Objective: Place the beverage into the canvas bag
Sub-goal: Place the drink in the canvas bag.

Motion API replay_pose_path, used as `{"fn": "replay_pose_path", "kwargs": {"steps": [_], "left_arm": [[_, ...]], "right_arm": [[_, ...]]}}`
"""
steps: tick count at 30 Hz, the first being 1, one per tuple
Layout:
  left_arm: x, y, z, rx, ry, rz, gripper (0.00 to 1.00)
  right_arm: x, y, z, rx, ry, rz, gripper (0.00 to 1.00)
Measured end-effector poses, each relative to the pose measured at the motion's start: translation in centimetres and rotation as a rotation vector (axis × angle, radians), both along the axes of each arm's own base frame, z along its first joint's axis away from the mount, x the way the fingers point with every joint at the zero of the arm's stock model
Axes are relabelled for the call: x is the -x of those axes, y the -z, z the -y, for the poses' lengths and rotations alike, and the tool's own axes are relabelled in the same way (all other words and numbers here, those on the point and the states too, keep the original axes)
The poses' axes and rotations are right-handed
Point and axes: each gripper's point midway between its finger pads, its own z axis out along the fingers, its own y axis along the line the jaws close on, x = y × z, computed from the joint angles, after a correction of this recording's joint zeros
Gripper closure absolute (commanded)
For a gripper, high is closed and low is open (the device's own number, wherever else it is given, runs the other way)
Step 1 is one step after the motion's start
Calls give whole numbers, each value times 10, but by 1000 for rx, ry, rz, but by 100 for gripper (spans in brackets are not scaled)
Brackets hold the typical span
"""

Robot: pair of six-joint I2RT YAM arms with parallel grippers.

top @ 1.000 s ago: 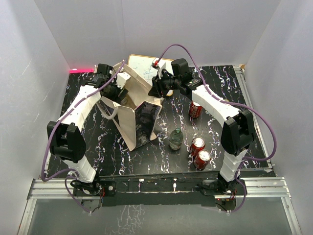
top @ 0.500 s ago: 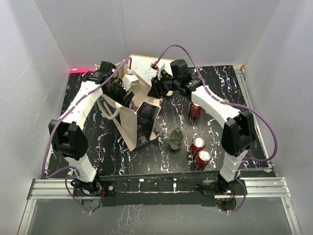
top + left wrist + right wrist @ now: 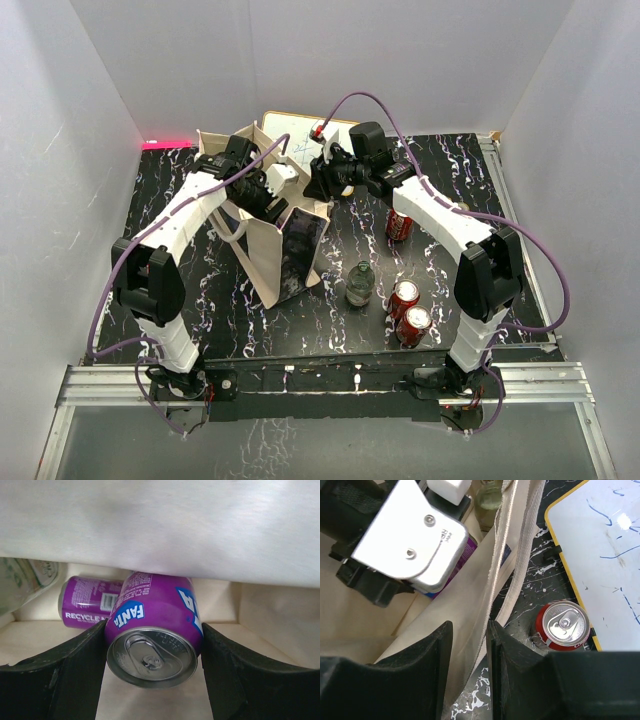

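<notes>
The canvas bag (image 3: pixel 275 250) stands left of centre with its mouth open. My left gripper (image 3: pixel 272 190) reaches into that mouth. In the left wrist view it (image 3: pixel 152 650) is shut on a purple Fanta can (image 3: pixel 155 625), held inside the bag above the beige bottom. Another purple can (image 3: pixel 87 602) lies on the bottom, with a green bottle (image 3: pixel 30 577) beside it. My right gripper (image 3: pixel 318 180) is at the bag's far right rim. In the right wrist view it (image 3: pixel 470 645) is closing on the rim cloth (image 3: pixel 495 580), with the handle strap beside it.
A green bottle (image 3: pixel 360 283) stands on the black marbled table right of the bag. Three red cans (image 3: pixel 400 224), (image 3: pixel 404 296), (image 3: pixel 415 323) stand further right. A white framed board (image 3: pixel 300 135) lies behind the bag. One red can (image 3: pixel 563 625) is close by my right fingers.
My left arm has swung right over the bag's mouth and gone down into it with the purple can. The right gripper has stayed part open around the rim.
</notes>
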Motion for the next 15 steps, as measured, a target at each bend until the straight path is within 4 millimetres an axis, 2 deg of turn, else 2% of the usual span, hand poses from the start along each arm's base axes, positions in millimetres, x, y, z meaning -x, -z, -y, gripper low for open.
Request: {"fn": "replay_pose_path", "kwargs": {"steps": [8,12,15], "left_arm": [[-12,11,-21,-111,-84,48,100],[-11,11,-17,-90,-77,42,100],[-2,13,-10,-50,-50,5,100]], "right_arm": [[0,0,0,1,0,3,65],[3,-3,3,3,6,9,65],[4,-7,4,1,9,18,65]]}}
